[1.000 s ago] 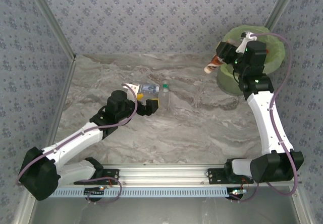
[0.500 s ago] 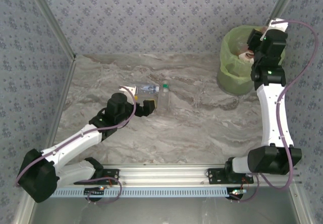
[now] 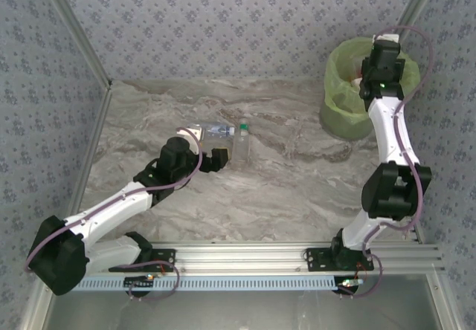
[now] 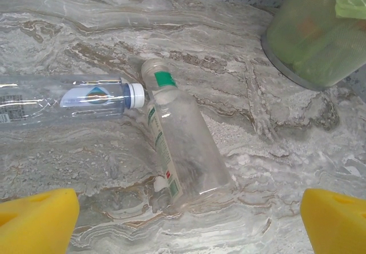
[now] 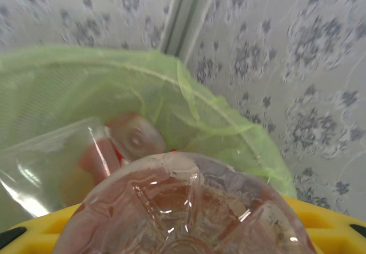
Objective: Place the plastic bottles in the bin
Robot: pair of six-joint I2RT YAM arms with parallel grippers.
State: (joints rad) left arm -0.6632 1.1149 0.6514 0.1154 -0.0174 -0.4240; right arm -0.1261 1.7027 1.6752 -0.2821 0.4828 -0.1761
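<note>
Two clear plastic bottles lie on the marble table. One has a blue label and white cap point(image 4: 86, 96) point(image 3: 217, 130). The other has a green cap point(image 4: 184, 151) point(image 3: 242, 144), pointing away from my left gripper point(image 4: 189, 225) point(image 3: 207, 146). That gripper hangs open just short of its base, with one yellow pad point(image 4: 34, 222) at each side. My right gripper point(image 5: 183, 234) point(image 3: 370, 76) is shut on a reddish-tinted bottle point(image 5: 183, 205), held base-first over the bin point(image 3: 346, 114) point(image 5: 68, 94). Another bottle point(image 5: 128, 139) lies inside the green bag.
The bin stands in the far right corner against the patterned walls point(image 3: 245, 25), with a metal corner post point(image 5: 189, 14) just behind it. Its mesh side point(image 4: 320, 42) lies ahead and to the right of the left gripper. An aluminium rail point(image 3: 245, 256) runs along the near edge.
My right arm has swung from the bin's near-left side to above its opening, carrying the bottle. The left gripper has shifted only slightly and stays open by the two bottles.
</note>
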